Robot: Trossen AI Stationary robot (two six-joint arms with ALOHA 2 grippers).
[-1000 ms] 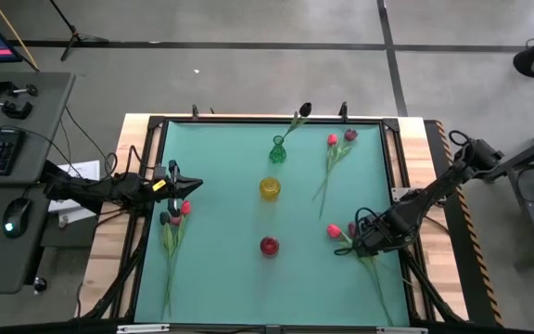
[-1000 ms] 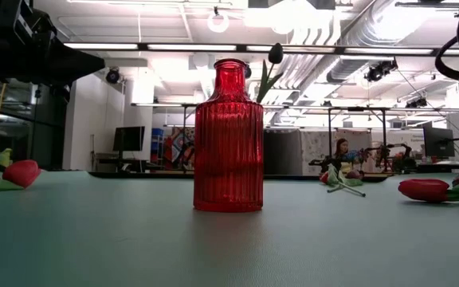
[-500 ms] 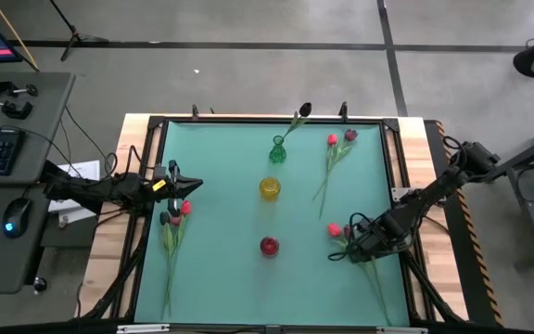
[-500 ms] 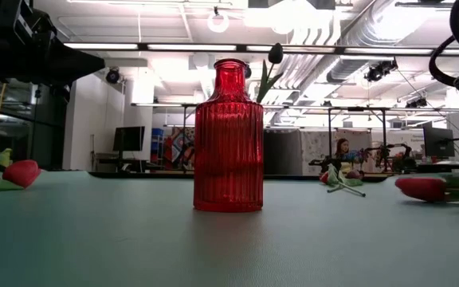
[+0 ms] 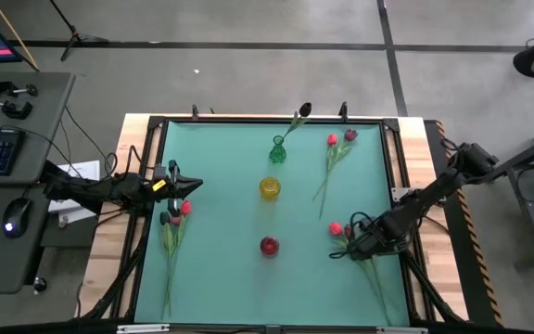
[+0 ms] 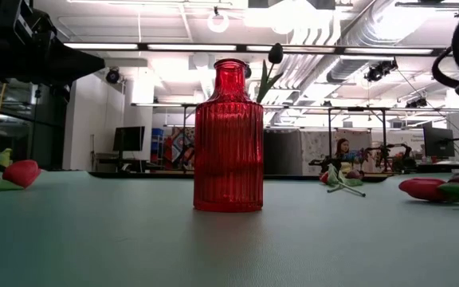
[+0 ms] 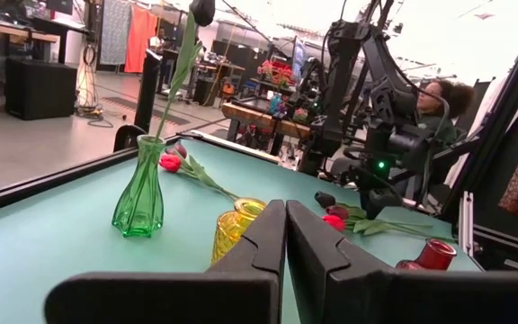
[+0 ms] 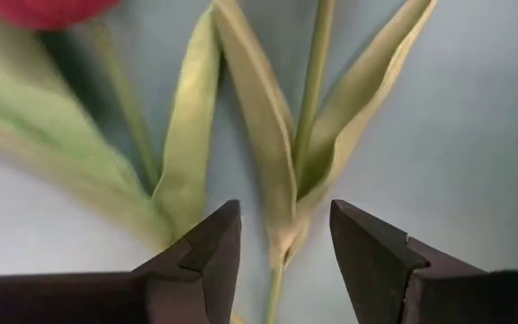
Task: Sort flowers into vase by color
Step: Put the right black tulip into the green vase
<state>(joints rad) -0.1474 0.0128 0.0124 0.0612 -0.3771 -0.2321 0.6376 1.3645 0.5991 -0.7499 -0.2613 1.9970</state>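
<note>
Right fingers (image 8: 281,247) apart astride tulip stem (image 8: 311,81), wrist view only; left fingers (image 7: 286,236) together.

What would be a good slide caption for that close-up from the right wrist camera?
Right gripper open over a green tulip stem and its leaves on the table.

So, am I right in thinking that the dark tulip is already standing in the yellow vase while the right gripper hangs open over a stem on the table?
Not quite: the dark tulip stands in the green vase, not the yellow vase, as the high view and left wrist view show. The rest holds: the right gripper is open astride a stem lying on the table.
</note>
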